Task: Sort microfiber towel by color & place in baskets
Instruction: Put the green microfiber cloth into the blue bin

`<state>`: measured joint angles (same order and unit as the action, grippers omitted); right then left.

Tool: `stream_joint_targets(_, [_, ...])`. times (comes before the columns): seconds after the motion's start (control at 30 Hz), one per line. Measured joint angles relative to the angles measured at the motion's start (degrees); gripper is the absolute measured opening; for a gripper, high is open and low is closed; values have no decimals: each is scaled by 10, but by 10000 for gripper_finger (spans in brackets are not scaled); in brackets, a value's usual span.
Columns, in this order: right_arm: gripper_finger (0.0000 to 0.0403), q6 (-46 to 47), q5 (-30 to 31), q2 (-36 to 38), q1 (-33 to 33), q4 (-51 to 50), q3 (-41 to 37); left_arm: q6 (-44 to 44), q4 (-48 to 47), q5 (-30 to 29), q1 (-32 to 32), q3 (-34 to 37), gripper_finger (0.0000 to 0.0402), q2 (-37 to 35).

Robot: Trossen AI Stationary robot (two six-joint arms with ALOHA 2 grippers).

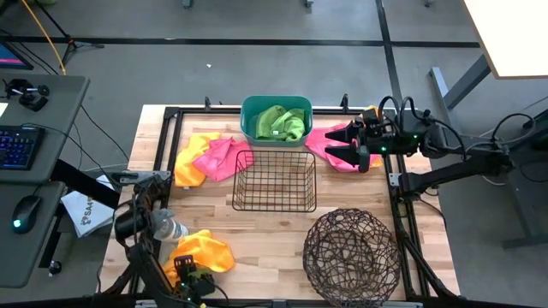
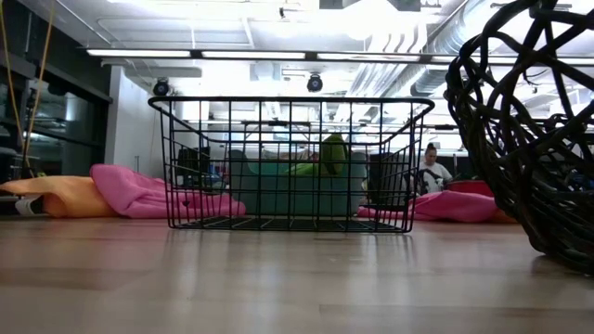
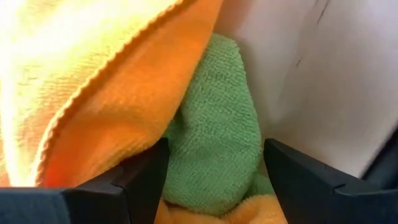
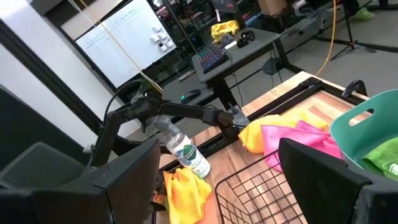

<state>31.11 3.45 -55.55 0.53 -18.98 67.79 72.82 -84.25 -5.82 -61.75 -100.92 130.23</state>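
My left gripper (image 1: 190,275) is at the table's near-left corner, open, down in a yellow-orange towel (image 1: 210,251). Its wrist view shows a green towel's fold (image 3: 214,124) between the fingers and orange cloth (image 3: 112,93) beside it. My right gripper (image 1: 330,146) is open and held above a pink towel (image 1: 315,137) at the far right, touching nothing. The teal tub (image 1: 248,115) holds green towels (image 1: 278,122). In front of it stands the black wire basket (image 1: 274,180), and the round brown basket (image 1: 351,257) is near right. A yellow and pink heap (image 1: 205,158) lies far left. My left gripper has its open fingers pushed into the towel heap. The orange towel's hemmed edge (image 3: 140,158) runs down to the outer side of one finger (image 3: 146,180). The green fold stands between the fingers; whether they touch it I cannot tell.
A clear water bottle (image 1: 167,227) stands by the left arm. A black frame (image 1: 171,115) edges the wooden table. In the low view the black basket (image 2: 290,162) stands in the middle and the round basket (image 2: 529,121) is close on the right. Bare wood lies between the baskets.
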Motion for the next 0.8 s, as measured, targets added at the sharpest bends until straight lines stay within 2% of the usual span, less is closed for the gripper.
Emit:
stream_joint_targets(0.13, [323, -5, 0, 0, 7, 0, 0, -8, -2, 17, 3, -2, 250, 20])
stream_joint_targets(0.23, [323, -5, 0, 0, 12, 0, 0, 4, -1, 30, 10, -3, 219, 25])
stream_joint_targets(0.3, [323, -7, 0, 0, 15, 0, 0, 17, 1, 35, 16, -2, 164, 26])
stream_joint_targets(0.4, [323, -12, 0, 0, 15, 0, 0, 36, -18, 31, 25, -2, 41, 30])
stream_joint_targets(0.43, [323, -15, 0, 0, 15, 0, 0, 45, -23, 27, 29, -2, 22, 31])
stream_joint_targets(0.57, [323, -16, 0, 0, 15, 0, 0, 57, -35, 27, 46, -4, 5, -10])
stream_joint_targets(0.8, [323, -23, 0, 0, 15, 0, 0, 76, -56, -69, 67, -1, 1, -191])
